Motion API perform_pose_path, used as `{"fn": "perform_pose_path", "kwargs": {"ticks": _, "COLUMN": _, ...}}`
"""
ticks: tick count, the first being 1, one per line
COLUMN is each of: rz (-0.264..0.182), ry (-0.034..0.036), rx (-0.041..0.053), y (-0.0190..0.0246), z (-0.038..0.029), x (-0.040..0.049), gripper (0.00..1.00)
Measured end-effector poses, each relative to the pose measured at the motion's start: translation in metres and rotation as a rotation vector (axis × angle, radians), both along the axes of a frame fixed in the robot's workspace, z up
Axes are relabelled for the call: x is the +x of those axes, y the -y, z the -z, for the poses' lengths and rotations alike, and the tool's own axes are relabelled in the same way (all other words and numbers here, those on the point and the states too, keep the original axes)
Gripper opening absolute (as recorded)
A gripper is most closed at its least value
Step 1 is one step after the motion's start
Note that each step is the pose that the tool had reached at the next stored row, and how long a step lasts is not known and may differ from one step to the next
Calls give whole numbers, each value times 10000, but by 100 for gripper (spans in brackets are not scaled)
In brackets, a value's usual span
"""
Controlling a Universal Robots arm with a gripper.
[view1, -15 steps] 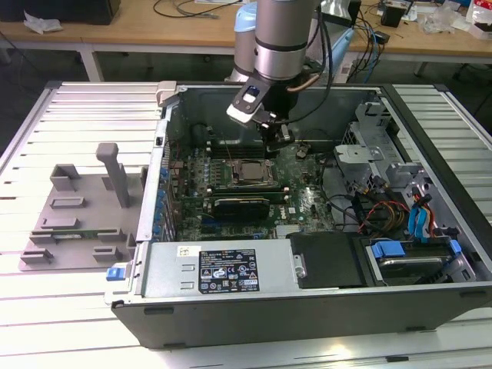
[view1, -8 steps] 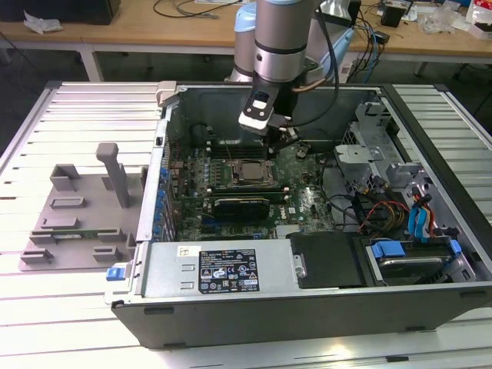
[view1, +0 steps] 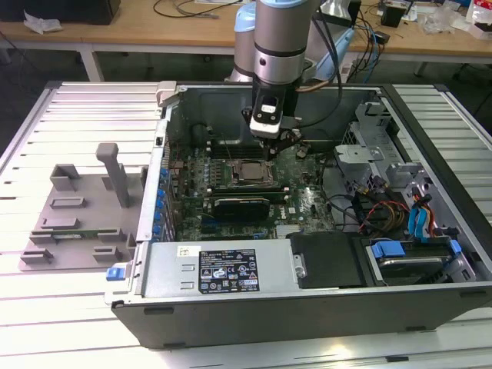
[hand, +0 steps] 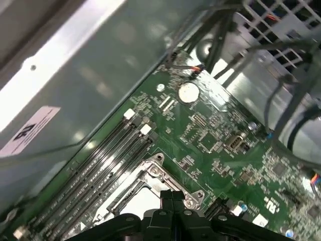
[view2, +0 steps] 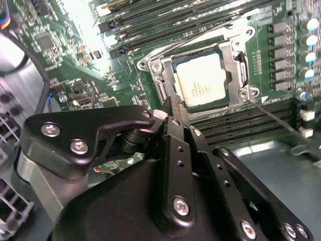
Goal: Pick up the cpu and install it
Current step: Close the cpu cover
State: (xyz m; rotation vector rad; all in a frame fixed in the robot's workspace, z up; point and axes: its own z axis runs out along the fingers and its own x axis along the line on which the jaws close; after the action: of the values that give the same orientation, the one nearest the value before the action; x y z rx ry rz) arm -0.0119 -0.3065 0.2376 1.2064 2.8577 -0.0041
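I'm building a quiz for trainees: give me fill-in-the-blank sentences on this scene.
1. The cpu lies in the ____ on the motherboard.
2. The gripper hangs inside the open computer ____.
3. The grey fixture stands outside it, on the exterior view's ____.
Missing words: socket; case; left.

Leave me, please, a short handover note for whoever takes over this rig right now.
End effector: shut, nothing gripped, poised close over the edge of the socket inside the computer case.
The cpu: lying flat in the socket, silver top up, not gripped.
Done: the cpu is placed in the socket.
Left: it cannot be told from here whether the socket's frame is latched over the cpu.
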Motion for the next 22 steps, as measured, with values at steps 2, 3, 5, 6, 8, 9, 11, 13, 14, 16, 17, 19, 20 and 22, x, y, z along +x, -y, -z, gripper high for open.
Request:
{"fn": "perform_pose_path", "kwargs": {"ticks": 2, "rz": -355, "ry": -1, "rx": -8, "y": 0, "z": 2, "x": 0, "gripper": 11}}
{"fn": "perform_pose_path", "kwargs": {"ticks": 3, "rz": -746, "ry": -1, "rx": -15, "y": 0, "z": 5, "x": 0, "gripper": 11}}
{"fn": "perform_pose_path", "kwargs": {"ticks": 5, "rz": -1363, "ry": 0, "rx": -29, "y": 0, "z": 8, "x": 0, "gripper": 11}}
{"fn": "perform_pose_path", "kwargs": {"ticks": 6, "rz": -1727, "ry": -1, "rx": -37, "y": 0, "z": 10, "x": 0, "gripper": 11}}
{"fn": "perform_pose_path", "kwargs": {"ticks": 8, "rz": -2589, "ry": -1, "rx": -55, "y": 0, "z": 15, "x": 0, "gripper": 11}}
{"fn": "perform_pose_path", "kwargs": {"ticks": 9, "rz": -2922, "ry": 0, "rx": -84, "y": -1, "z": 18, "x": -2, "gripper": 11}}
{"fn": "perform_pose_path", "kwargs": {"ticks": 11, "rz": -3482, "ry": -13, "rx": -169, "y": 0, "z": 18, "x": -4, "gripper": 11}}
{"fn": "perform_pose_path", "kwargs": {"ticks": 13, "rz": -3915, "ry": -15, "rx": -195, "y": 0, "z": 20, "x": -4, "gripper": 11}}
{"fn": "perform_pose_path", "kwargs": {"ticks": 14, "rz": -4143, "ry": -15, "rx": -206, "y": 0, "z": 22, "x": -4, "gripper": 11}}
{"fn": "perform_pose_path", "kwargs": {"ticks": 16, "rz": -4670, "ry": -19, "rx": -253, "y": 0, "z": 26, "x": -10, "gripper": 11}}
{"fn": "perform_pose_path", "kwargs": {"ticks": 17, "rz": -4764, "ry": -22, "rx": -268, "y": 0, "z": 26, "x": -18, "gripper": 11}}
{"fn": "perform_pose_path", "kwargs": {"ticks": 19, "rz": -4821, "ry": -21, "rx": -268, "y": 0, "z": 28, "x": -42, "gripper": 11}}
{"fn": "perform_pose_path", "kwargs": {"ticks": 20, "rz": -4917, "ry": -17, "rx": -267, "y": -1, "z": 32, "x": -71, "gripper": 11}}
{"fn": "perform_pose_path", "kwargs": {"ticks": 22, "rz": -5181, "ry": -15, "rx": -269, "y": 0, "z": 34, "x": -80, "gripper": 11}}
